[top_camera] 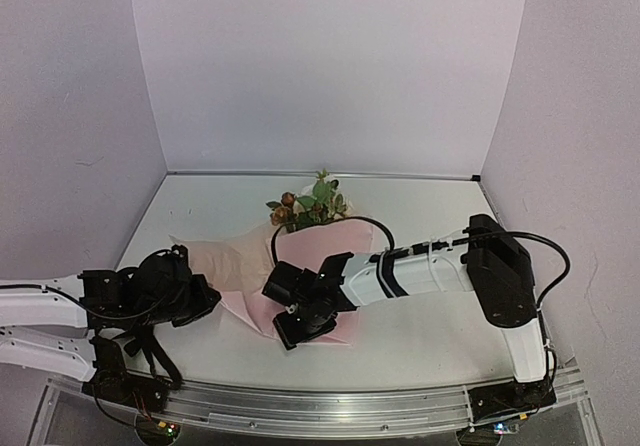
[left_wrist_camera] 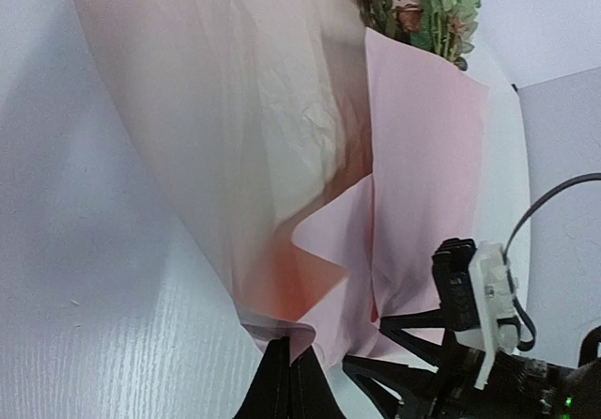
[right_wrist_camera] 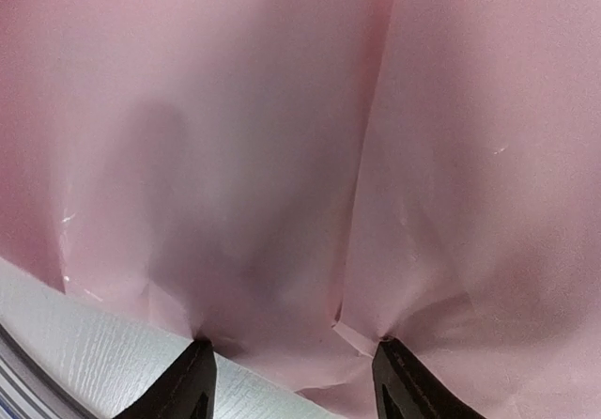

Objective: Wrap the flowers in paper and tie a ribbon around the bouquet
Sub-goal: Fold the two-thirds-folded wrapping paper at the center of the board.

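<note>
The flowers (top_camera: 310,203), dusty-pink roses with green leaves, lie at the back of the table, their stems hidden under the pale pink paper (top_camera: 240,264). The paper is folded loosely over them toward the front. My left gripper (left_wrist_camera: 289,355) is shut on a near edge of the paper (left_wrist_camera: 282,109), with the flowers (left_wrist_camera: 423,6) at the far end of that view. My right gripper (right_wrist_camera: 293,349) is open, and both fingertips (right_wrist_camera: 197,358) press down on the paper (right_wrist_camera: 282,156). From above, the left gripper (top_camera: 208,301) is at the paper's left side and the right gripper (top_camera: 298,324) at its front. The ribbon is out of view.
White table (top_camera: 420,346) enclosed by pale walls on three sides. A metal rail (top_camera: 330,406) runs along the front edge by the arm bases. A black cable (top_camera: 350,224) loops from the right arm over the paper near the flowers.
</note>
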Robot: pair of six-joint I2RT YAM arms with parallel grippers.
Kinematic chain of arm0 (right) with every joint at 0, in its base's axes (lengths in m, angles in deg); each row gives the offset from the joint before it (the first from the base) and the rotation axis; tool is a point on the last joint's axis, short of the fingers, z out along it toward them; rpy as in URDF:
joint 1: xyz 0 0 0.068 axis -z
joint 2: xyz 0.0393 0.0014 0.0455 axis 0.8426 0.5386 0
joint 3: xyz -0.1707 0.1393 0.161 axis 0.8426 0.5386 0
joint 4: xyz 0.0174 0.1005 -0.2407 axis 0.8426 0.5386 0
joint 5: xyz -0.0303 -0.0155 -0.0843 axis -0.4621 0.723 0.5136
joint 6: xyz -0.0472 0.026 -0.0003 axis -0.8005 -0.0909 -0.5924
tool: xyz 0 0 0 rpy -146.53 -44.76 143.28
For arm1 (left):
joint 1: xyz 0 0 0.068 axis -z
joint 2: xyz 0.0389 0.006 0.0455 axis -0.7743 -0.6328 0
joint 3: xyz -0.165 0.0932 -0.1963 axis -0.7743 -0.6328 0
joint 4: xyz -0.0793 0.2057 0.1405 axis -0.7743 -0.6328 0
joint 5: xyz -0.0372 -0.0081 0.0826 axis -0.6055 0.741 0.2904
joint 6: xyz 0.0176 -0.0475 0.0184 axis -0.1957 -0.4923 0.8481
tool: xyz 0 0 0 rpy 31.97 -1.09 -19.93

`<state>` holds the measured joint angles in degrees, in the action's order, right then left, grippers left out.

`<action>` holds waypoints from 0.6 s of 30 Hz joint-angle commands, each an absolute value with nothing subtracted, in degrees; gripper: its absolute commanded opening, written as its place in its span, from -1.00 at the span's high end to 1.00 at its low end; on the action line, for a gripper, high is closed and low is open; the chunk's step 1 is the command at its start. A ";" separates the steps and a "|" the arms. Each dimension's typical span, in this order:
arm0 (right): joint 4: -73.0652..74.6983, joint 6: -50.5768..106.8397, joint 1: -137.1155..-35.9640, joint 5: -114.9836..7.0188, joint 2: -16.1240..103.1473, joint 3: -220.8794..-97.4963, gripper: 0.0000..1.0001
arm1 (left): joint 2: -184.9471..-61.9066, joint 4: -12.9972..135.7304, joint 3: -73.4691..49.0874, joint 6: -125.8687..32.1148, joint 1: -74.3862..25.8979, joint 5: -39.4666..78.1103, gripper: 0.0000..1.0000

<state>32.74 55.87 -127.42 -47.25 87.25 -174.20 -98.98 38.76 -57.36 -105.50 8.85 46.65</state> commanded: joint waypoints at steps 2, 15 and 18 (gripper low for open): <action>37.94 56.96 -127.11 -44.00 90.59 -175.18 -0.24 | -94.85 44.06 -56.08 -101.36 9.10 46.85 1.00; 33.70 57.30 -127.11 -44.68 84.16 -171.60 -0.34 | -94.60 44.24 -58.57 -99.18 9.11 46.39 1.00; 33.06 57.26 -127.04 -43.55 82.11 -171.02 -0.32 | -94.06 43.29 -59.50 -99.90 9.11 46.53 1.00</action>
